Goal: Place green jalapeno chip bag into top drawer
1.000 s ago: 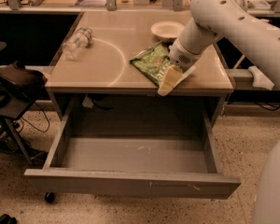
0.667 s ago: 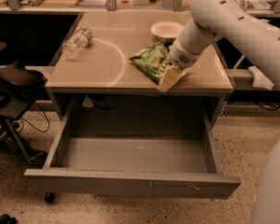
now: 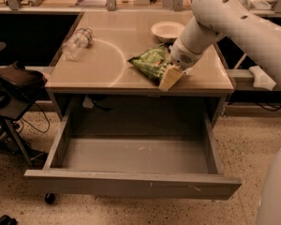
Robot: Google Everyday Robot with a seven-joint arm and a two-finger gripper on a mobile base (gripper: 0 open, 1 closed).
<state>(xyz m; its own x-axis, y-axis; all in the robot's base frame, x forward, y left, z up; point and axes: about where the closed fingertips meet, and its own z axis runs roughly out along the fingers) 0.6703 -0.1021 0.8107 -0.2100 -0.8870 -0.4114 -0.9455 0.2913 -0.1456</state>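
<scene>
The green jalapeno chip bag (image 3: 151, 61) is on the beige table top near its front edge, right of centre. My gripper (image 3: 170, 78) comes down from the upper right on the white arm and is shut on the bag's right end, just above the table's front edge. The top drawer (image 3: 131, 185) is pulled fully out below the table, and its grey floor is bare.
A clear plastic bottle (image 3: 77, 42) lies on the table's left side. A white bowl (image 3: 167, 30) stands at the back right. A dark chair (image 3: 14, 78) is left of the table. The arm's white body (image 3: 276, 191) fills the right edge.
The gripper has closed on the bag's right end and the bag has barely moved. The drawer has stayed open.
</scene>
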